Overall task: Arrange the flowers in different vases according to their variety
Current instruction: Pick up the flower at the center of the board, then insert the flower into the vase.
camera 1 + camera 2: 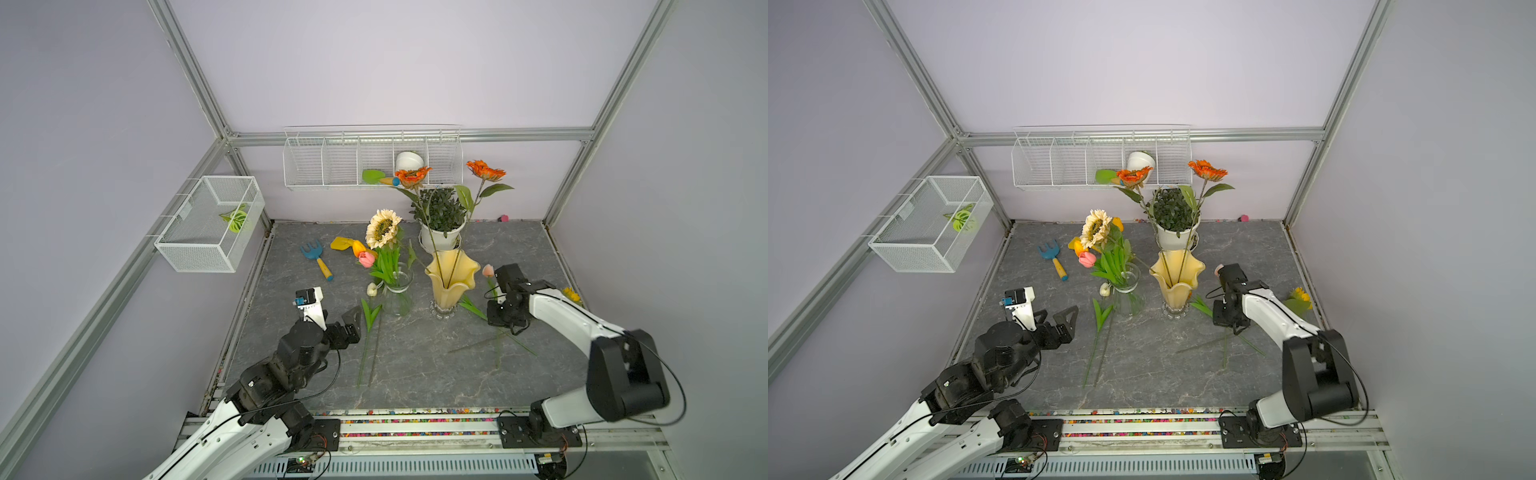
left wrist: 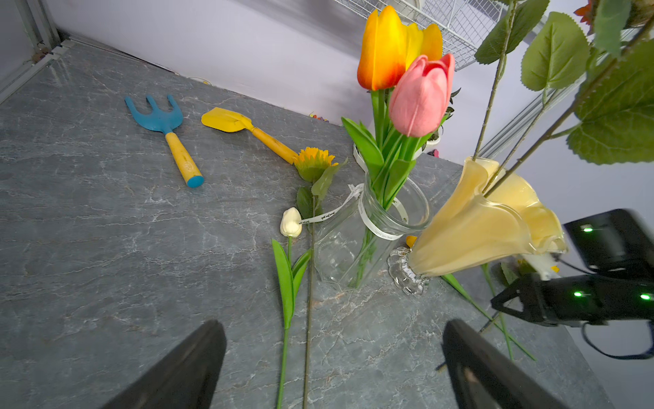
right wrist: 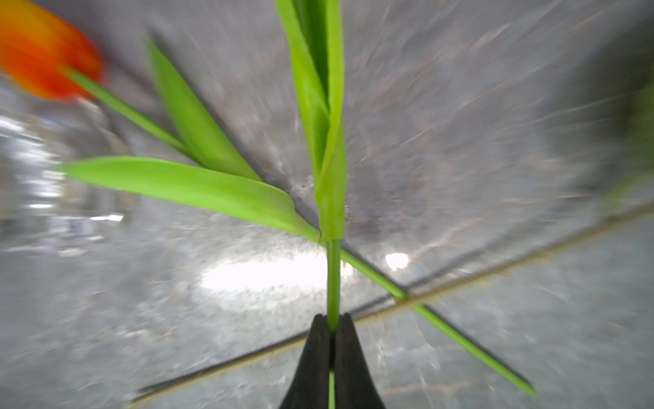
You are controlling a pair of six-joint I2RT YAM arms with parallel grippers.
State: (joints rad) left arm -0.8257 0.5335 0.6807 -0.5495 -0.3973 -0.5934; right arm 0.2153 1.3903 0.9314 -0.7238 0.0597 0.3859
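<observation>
Jaws on right gripper (image 3: 332, 320) clamped on tulip stem (image 3: 333, 276); left gripper (image 2: 332, 324) jaws wide, empty, near white tulip (image 2: 291, 222) lying flat.

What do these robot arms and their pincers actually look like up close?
The left arm and right arm have glossy white shells, chunky black joints and thin black cables looping outside. The left gripper and right gripper are black, each with two tapering wedge-shaped fingers. Small green lights glow near the right wrist.
</observation>
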